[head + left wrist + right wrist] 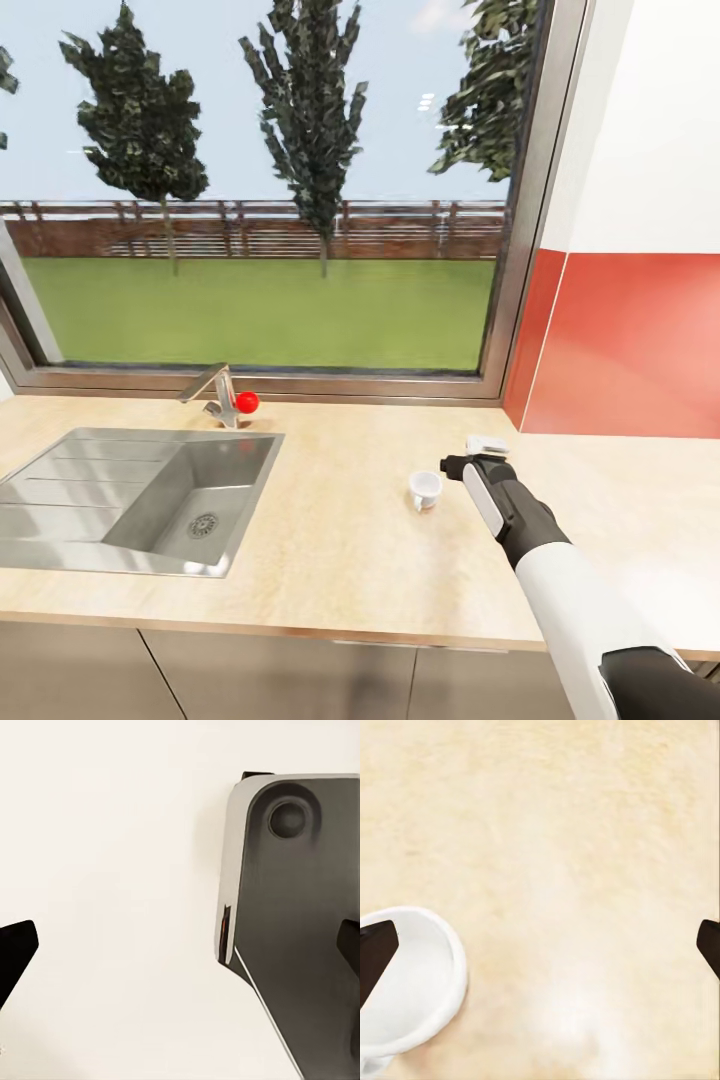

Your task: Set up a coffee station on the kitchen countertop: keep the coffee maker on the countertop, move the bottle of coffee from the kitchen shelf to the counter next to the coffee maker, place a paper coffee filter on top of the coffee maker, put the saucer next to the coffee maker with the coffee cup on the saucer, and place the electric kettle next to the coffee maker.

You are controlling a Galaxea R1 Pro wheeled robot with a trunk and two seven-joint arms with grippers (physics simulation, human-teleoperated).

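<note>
Small white cup (425, 490) stands upright on beige wood-grain desk (340, 520), approx midway btwn front & back edges.

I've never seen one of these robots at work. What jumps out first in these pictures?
The big window with trees and lawn fills the wall behind a beige countertop. A steel sink is sunk into the counter at the left, its tap bearing a red knob. Right of it, the right gripper hovers open beside a tiny white coffee cup, with a red wall panel behind.
</note>
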